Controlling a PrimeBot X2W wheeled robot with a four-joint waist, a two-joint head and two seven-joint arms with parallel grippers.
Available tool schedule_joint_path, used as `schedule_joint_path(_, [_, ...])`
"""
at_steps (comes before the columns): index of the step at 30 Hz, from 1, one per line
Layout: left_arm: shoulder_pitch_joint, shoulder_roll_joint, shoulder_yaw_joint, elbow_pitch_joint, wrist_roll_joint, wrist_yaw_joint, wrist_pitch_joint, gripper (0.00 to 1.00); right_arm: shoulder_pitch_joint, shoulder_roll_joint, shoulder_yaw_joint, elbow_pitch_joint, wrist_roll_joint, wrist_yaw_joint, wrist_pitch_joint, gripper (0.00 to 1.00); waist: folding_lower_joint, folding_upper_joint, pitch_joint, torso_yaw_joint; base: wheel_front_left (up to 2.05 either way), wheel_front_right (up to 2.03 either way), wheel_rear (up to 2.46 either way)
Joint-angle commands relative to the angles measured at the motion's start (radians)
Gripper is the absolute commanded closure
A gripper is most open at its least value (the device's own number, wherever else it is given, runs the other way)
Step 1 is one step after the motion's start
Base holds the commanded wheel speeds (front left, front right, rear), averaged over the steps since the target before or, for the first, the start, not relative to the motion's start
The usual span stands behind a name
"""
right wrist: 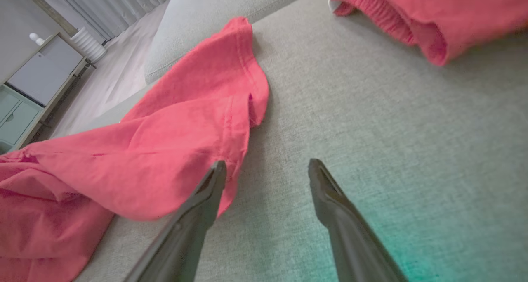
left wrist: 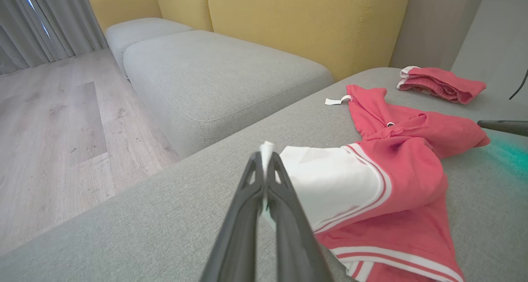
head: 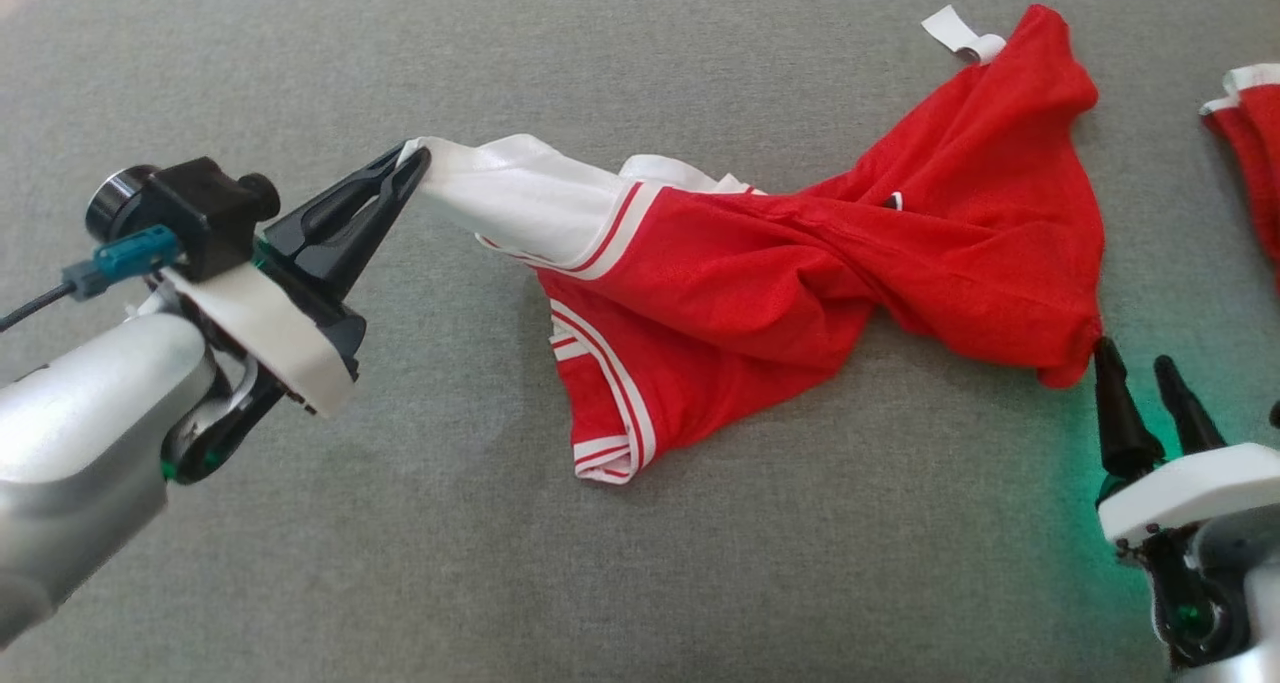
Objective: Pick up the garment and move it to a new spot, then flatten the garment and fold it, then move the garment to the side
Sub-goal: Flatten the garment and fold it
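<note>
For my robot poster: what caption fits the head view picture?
Left hand pinches the white end of the red garment; open right hand sits at its corner.

Head camera looks down on the grey cushion [head: 300, 563]; wrist cameras skim it low, all sharing the red jersey [head: 800, 283].

The jersey [head: 800, 273] is showing red, with its sleeve [head: 520, 198] showing white and its trim [head: 622, 403] running in red-and-white stripes; the sofa cushion [head: 400, 563] is showing plain grey, the backrest [left wrist: 297, 22] mustard yellow, and the folded garment [left wrist: 445, 86] red with a white edge.
</note>
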Motion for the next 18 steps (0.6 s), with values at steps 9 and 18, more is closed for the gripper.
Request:
schedule_joint_path(9, [-0.035, 0.027, 0.051, 0.009, 0.014, -0.003, -0.004, 1.0, -0.059, -0.028, 0.063, 0.017, 0.135, 0.007, 0.03, 0.0, 0.0, 0.0, 0.011, 0.016, 0.0, 0.0, 0.0])
schedule_joint_path(18, [-0.043, 0.019, 0.05, 0.015, 0.021, -0.005, 0.001, 1.0, -0.084, -0.058, 0.139, 0.021, 0.25, 0.007, 0.032, 0.0, 0.0, 0.0, 0.031, 0.02, 0.0, 0.0, 0.0])
